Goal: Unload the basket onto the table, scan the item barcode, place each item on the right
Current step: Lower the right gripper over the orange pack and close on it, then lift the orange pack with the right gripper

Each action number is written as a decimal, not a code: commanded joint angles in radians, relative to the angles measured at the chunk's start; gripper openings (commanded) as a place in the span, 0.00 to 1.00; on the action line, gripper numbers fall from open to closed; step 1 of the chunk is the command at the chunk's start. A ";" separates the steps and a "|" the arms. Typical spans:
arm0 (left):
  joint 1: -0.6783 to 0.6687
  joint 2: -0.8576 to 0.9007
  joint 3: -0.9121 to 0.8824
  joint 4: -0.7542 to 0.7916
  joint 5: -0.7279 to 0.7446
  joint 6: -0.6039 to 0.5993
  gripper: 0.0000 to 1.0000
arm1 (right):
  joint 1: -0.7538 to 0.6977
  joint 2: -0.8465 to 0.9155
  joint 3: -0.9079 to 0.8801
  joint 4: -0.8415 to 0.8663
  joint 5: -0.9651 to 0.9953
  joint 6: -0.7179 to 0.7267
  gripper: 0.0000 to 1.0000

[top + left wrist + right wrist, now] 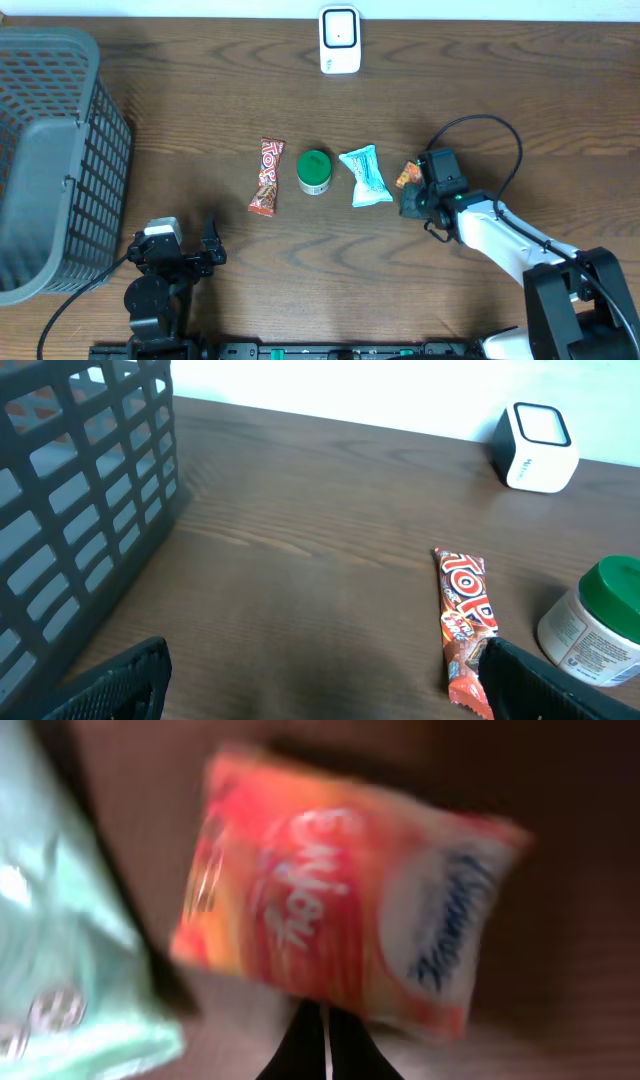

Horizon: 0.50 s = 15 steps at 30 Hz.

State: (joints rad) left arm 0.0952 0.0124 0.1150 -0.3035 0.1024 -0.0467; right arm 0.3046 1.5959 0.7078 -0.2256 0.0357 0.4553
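An orange snack packet [407,175] [340,890] with white and blue print sits at the right end of the row of items. My right gripper [413,196] [327,1045] is shut, its fingertips pinched on the packet's near edge. The view there is blurred. The white barcode scanner [339,40] [537,448] stands at the back middle of the table, well away from the packet. My left gripper [176,250] [320,690] rests open near the front left, nothing between its fingers.
A red candy bar [267,177] [466,615], a green-lidded jar [314,172] [598,622] and a teal packet [365,176] [60,950] lie in a row left of the orange packet. A dark mesh basket [50,160] [70,510] fills the left side.
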 commanded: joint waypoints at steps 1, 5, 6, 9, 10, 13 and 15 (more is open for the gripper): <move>-0.003 -0.008 -0.013 -0.029 0.002 0.016 0.98 | -0.018 -0.002 0.016 0.026 0.133 -0.011 0.01; -0.003 -0.008 -0.013 -0.029 0.002 0.016 0.98 | -0.033 -0.023 0.039 -0.005 0.141 -0.011 0.01; -0.003 -0.008 -0.013 -0.029 0.002 0.017 0.98 | -0.033 -0.042 0.052 -0.042 0.118 -0.011 0.01; -0.003 -0.008 -0.013 -0.029 0.002 0.017 0.98 | -0.032 -0.109 0.106 -0.172 0.031 -0.011 0.03; -0.003 -0.008 -0.013 -0.029 0.002 0.017 0.98 | -0.032 -0.136 0.130 -0.224 -0.006 -0.011 0.27; -0.003 -0.008 -0.013 -0.029 0.002 0.016 0.98 | -0.032 -0.221 0.235 -0.415 -0.075 -0.026 0.91; -0.003 -0.008 -0.013 -0.029 0.002 0.016 0.98 | -0.032 -0.249 0.288 -0.483 -0.072 -0.060 0.99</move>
State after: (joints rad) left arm 0.0952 0.0120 0.1150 -0.3035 0.1024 -0.0467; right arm 0.2764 1.4109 0.9054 -0.6613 0.0166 0.4431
